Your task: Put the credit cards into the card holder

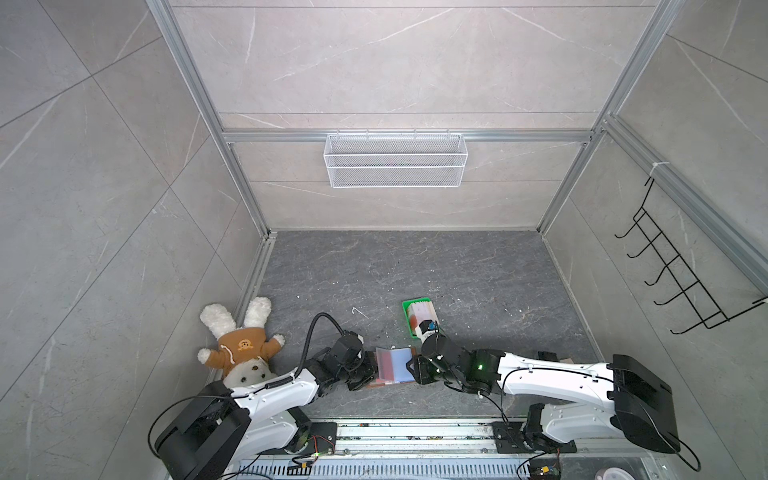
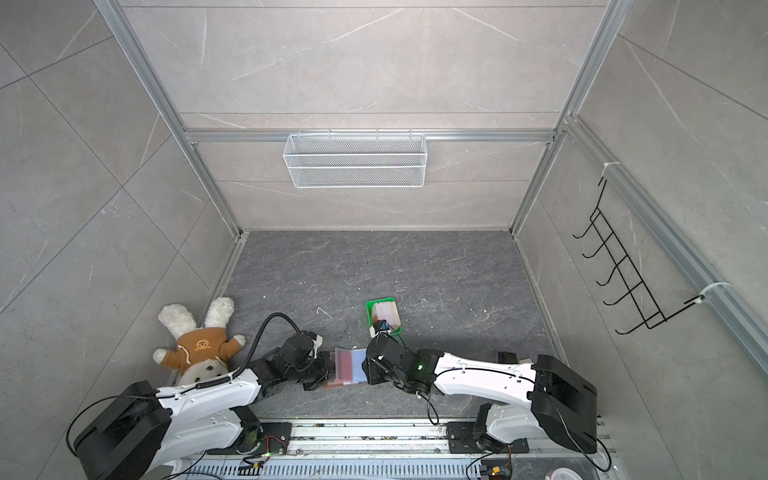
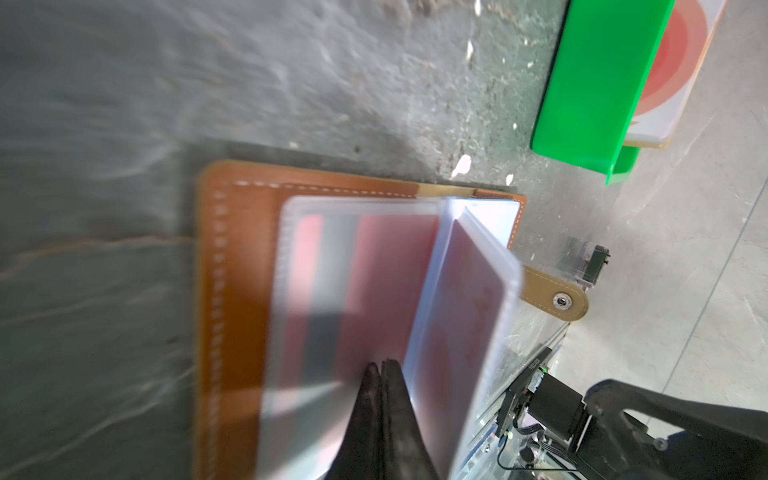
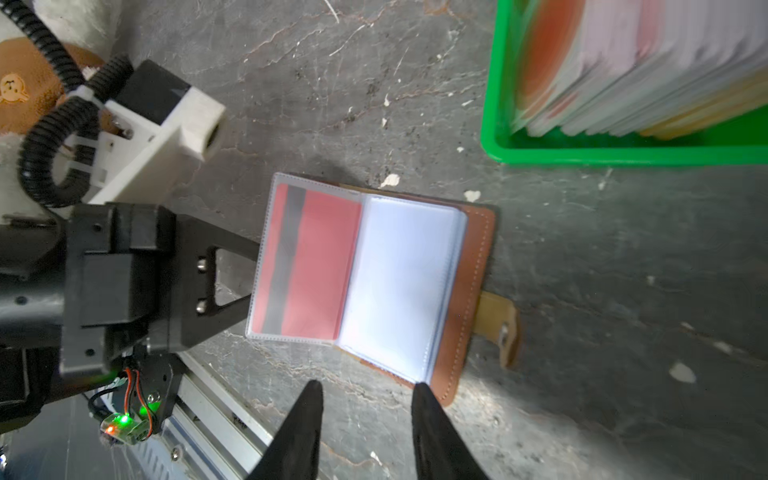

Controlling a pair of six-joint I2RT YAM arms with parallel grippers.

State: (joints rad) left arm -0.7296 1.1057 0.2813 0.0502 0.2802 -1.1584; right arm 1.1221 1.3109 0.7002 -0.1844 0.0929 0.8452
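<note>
Pale grey tiled walls in a metal frame enclose a dark grey marbled table (image 1: 415, 270). A white wire basket (image 1: 395, 160) hangs on the back wall and a black hook rack (image 1: 681, 274) on the right wall. A plush rabbit (image 1: 239, 345) in a brown top lies at the table's left edge. Near the middle, a green tray (image 4: 623, 156) holds the credit cards (image 4: 623, 70), stacked on edge; their faces are blurred. Just in front of the tray, between the two arms, the card holder (image 4: 374, 278) lies open and flat like a book, its spine running from the robot towards the back wall. A red card (image 4: 320, 266) with a dark stripe fills the left clear sleeve, and the right sleeves are empty. The snap tab (image 4: 498, 324) sticks out on the right; in both top views the right arm hides it. The left end effector (image 3: 381, 365) has its fingers pressed together at the red card's sleeve; whether it pinches the sleeve is unclear. The right end effector (image 4: 368, 388) is partly spread and holds nothing, just beside the holder's near edge.
</note>
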